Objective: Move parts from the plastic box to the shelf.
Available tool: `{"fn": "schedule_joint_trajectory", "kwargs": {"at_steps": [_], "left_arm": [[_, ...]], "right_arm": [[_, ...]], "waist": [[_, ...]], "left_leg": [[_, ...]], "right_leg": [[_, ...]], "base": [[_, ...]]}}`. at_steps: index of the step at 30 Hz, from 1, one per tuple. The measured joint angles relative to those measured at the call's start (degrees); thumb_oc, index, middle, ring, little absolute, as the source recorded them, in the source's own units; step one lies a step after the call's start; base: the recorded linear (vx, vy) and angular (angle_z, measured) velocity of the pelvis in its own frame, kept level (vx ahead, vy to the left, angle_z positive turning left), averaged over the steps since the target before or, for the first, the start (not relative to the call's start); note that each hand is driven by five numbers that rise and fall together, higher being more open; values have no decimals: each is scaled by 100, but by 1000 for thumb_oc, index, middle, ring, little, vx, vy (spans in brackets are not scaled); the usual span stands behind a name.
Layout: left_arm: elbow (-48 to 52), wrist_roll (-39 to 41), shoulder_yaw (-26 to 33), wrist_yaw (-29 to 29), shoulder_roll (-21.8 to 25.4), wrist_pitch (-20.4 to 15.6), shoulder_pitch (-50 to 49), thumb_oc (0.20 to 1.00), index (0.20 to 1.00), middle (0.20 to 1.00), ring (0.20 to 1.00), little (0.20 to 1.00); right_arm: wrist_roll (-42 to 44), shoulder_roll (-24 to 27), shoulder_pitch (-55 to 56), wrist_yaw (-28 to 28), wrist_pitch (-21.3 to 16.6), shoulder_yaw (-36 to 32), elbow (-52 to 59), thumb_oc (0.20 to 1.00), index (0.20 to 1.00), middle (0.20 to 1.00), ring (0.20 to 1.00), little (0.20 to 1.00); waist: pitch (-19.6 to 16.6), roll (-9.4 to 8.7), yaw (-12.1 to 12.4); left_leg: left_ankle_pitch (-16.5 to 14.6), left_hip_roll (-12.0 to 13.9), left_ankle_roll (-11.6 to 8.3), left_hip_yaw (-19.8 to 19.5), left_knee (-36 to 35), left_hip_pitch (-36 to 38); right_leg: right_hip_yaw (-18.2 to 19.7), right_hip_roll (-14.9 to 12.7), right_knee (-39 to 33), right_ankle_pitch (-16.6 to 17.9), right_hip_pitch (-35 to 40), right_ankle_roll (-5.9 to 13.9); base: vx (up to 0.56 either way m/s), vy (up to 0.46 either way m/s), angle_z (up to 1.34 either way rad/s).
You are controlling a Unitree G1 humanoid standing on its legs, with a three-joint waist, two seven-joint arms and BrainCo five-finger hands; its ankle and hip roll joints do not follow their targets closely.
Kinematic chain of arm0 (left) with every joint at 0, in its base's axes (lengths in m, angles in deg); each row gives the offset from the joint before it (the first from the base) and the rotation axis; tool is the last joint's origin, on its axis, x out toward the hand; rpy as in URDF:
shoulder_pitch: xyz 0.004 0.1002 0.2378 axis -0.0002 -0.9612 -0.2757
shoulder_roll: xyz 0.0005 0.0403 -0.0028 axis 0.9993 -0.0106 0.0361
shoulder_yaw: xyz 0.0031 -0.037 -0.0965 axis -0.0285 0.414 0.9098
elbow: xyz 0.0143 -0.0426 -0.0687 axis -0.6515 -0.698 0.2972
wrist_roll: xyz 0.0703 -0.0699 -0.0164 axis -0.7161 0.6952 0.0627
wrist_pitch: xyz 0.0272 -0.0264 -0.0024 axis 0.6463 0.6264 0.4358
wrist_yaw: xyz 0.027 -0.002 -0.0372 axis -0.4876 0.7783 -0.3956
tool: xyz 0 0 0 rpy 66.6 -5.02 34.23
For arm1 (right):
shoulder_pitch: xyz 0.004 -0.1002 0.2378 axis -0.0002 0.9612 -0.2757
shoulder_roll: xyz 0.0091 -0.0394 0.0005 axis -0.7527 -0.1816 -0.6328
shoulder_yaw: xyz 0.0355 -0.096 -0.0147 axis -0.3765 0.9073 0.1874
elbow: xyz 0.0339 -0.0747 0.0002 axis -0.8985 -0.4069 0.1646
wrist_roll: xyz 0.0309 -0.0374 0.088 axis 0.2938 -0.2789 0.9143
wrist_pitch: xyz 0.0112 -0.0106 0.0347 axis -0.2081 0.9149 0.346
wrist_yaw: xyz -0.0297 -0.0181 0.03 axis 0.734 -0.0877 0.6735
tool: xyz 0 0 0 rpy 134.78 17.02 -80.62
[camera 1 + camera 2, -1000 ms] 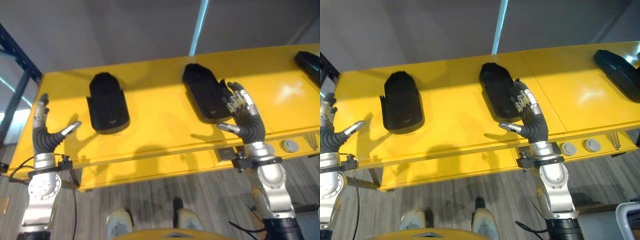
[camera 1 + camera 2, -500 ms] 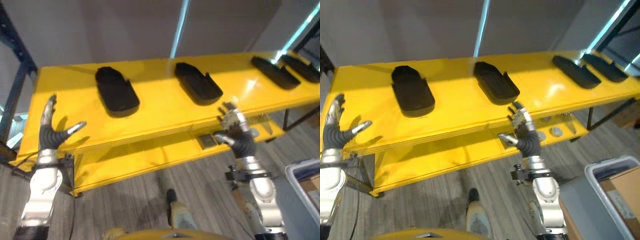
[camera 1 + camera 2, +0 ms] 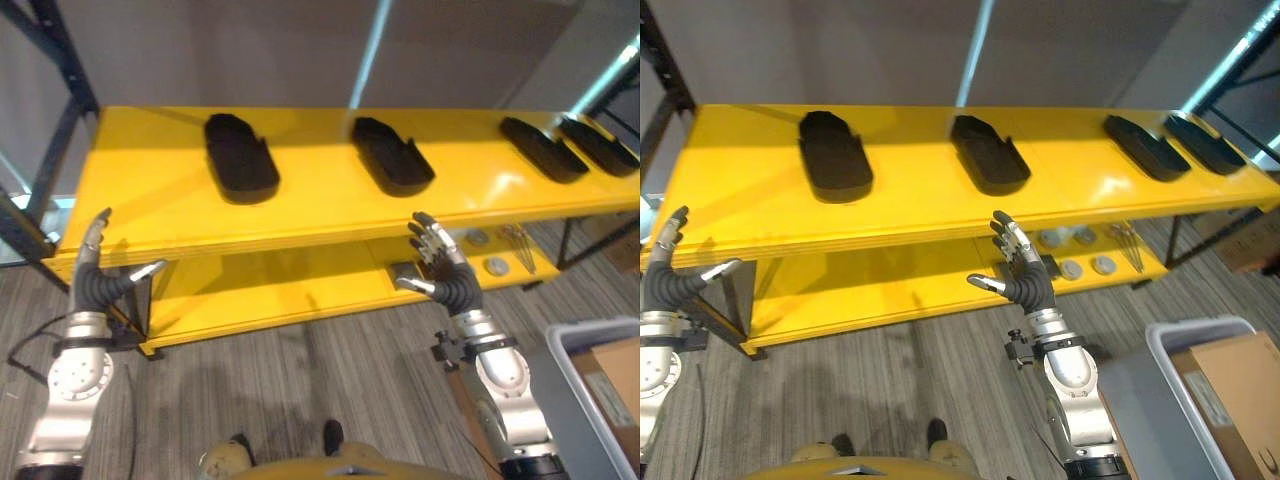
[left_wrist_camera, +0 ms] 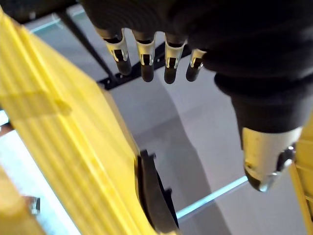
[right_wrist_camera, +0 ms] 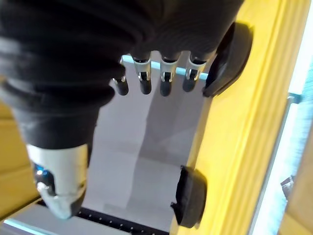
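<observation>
Currently we hold both hands, left hand [image 3: 97, 282] and right hand [image 3: 445, 282], open and empty in front of the shelf [image 3: 320, 205]; four black parts [image 3: 240, 157] lie on it.

Lighting: bright, from overhead. Glossy yellow metal shelf [image 3: 940, 215], top surface: white glare patch toward its right end; soft shadows beside the black moulded plastic parts [image 3: 835, 157]. Wrist views: near fingers blurred; pale background overexposed. Head views: edges bowed.

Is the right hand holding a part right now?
No. The right hand hangs open and empty before the yellow shelf, while four black parts lie on its top.
</observation>
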Motion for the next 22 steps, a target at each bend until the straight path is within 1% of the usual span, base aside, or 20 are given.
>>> {"fn": "schedule_joint_trajectory", "kwargs": {"at_steps": [1, 2, 3, 5, 6, 8, 10, 12, 13, 15, 17, 18, 19, 20, 22], "left_arm": [[-1, -7, -99, 73, 0, 4, -37, 1000, 1000, 1000, 1000, 1000], [-3, -9, -181, 117, -44, 10, -68, 1000, 1000, 1000, 1000, 1000], [-3, -18, -258, 131, -69, 10, -89, 1000, 1000, 1000, 1000, 1000], [-3, -227, -285, 148, -152, 11, -144, 1000, 1000, 1000, 1000, 1000], [82, -508, -285, 148, -152, 10, -223, 1000, 1000, 1000, 1000, 1000], [301, -635, -370, 225, -151, -8, -330, 1000, 1000, 1000, 1000, 1000], [393, -663, -560, 310, -141, -58, -369, 1000, 1000, 1000, 1000, 1000], [362, -674, -923, 406, -73, -105, -456, 1000, 1000, 1000, 1000, 1000], [200, -679, -1152, 475, -70, -163, -536, 1000, 1000, 1000, 1000, 1000], [-336, -689, -1401, 532, -87, -188, -498, 1000, 1000, 1000, 1000, 1000], [-865, -794, -1425, 525, -98, -190, -560, 1000, 1000, 1000, 1000, 1000], [-1299, -844, -1429, 519, -106, -162, -550, 1000, 1000, 1000, 1000, 1000], [-1867, -913, -1440, 453, -127, -115, -507, 1000, 1000, 1000, 1000, 1000], [-2121, -998, -1475, 366, -139, -101, -493, 1000, 1000, 1000, 1000, 1000], [-2427, -1175, -1533, 227, -150, -72, -489, 1000, 1000, 1000, 1000, 1000]], "right_arm": [[0, 5, 30, 1, 23, -3, -3, 1000, 1000, 1000, 1000, 1000], [6, 8, 56, 4, 24, -26, -20, 1000, 1000, 1000, 1000, 1000], [8, 12, 110, 11, 24, -36, -37, 1000, 1000, 1000, 1000, 1000], [8, 17, 261, 13, 30, -31, -87, 1000, 1000, 1000, 1000, 1000], [-121, 89, 483, 77, 29, -53, -86, 1000, 1000, 1000, 1000, 1000], [-709, 285, 650, 263, 25, -200, -85, 1000, 1000, 1000, 1000, 1000], [-1135, 384, 725, 476, -3, -313, -140, 1000, 1000, 1000, 1000, 1000], [-1469, 445, 697, 623, -101, -203, -504, 1000, 1000, 1000, 1000, 1000], [-1588, 444, 647, 692, -111, -16, -877, 1000, 1000, 1000, 1000, 1000], [-1687, 419, 587, 730, -88, 278, -1475, 1000, 1000, 1000, 1000, 1000], [-1808, 350, 550, 785, -107, 480, -2130, 1000, 1000, 1000, 1000, 1000], [-1927, 269, 504, 827, -54, 546, -2675, 1000, 1000, 1000, 1000, 1000], [-2146, 204, 477, 992, 36, 725, -3436, 1000, 1000, 1000, 1000, 1000], [-2222, 166, 460, 1017, 55, 791, -3747, 1000, 1000, 1000, 1000, 1000], [-2251, 101, 440, 1036, 70, 901, -4011, 1000, 1000, 1000, 1000, 1000]], "waist": [[-32, -59, -41], [24, 33, -96], [22, 46, -112], [19, 116, -102], [20, 205, -105], [-1, 269, -115], [-7, 344, -108], [-30, 424, -97], [-24, 464, -98], [-52, 512, -92], [-44, 530, -101], [-42, 534, -98], [-36, 543, -38], [-41, 535, -18], [-34, 546, 45]], "left_leg": [[32, 35, -50, 10, 13, -45], [77, 122, -122, 7, 3, -65], [100, 180, -155, -1, -18, -66], [172, 239, -229, -58, -133, -52], [307, 315, -285, -173, -274, -53], [437, 337, -306, -242, -454, -23], [588, 335, -308, -252, -636, 67], [648, 326, -302, -270, -743, 96], [680, 308, -303, -267, -812, 151], [785, 286, -288, -284, -902, 220], [840, 260, -287, -314, -1004, 287], [866, 239, -281, -358, -1057, 331], [907, 202, -281, -392, -1199, 453], [890, 187, -298, -400, -1238, 492], [913, 156, -267, -418, -1312, 494]], "right_leg": [[62, 49, -83, -90, -3, -146], [49, 141, -166, -27, -4, -304], [44, 183, -246, 16, 16, -357], [47, 284, -295, 62, -6, -409], [4, 405, -306, 71, -27, -457], [-111, 445, -322, 54, -25, -485], [-144, 479, -307, 48, -23, -524], [-160, 488, -294, 43, -20, -539], [-172, 482, -284, 36, -4, -549], [-215, 479, -265, 30, 18, -561], [-251, 466, -265, 29, 59, -561], [-264, 455, -267, 14, 107, -581], [-282, 436, -268, -23, 191, -574], [-284, 428, -258, -55, 205, -573], [-305, 401, -252, -58, 192, -583]], "base": [[-60, -86, -23], [-63, -73, -18], [-66, -64, -15], [-66, -52, -9], [-38, -36, 2], [-28, -22, 19], [-49, -15, 13], [-37, -8, 3], [0, 0, 0], [-23, -5, 3], [-9, -6, 10], [8, -11, 21], [16, -7, 20], [15, -5, 14], [10, -4, 7]]}}
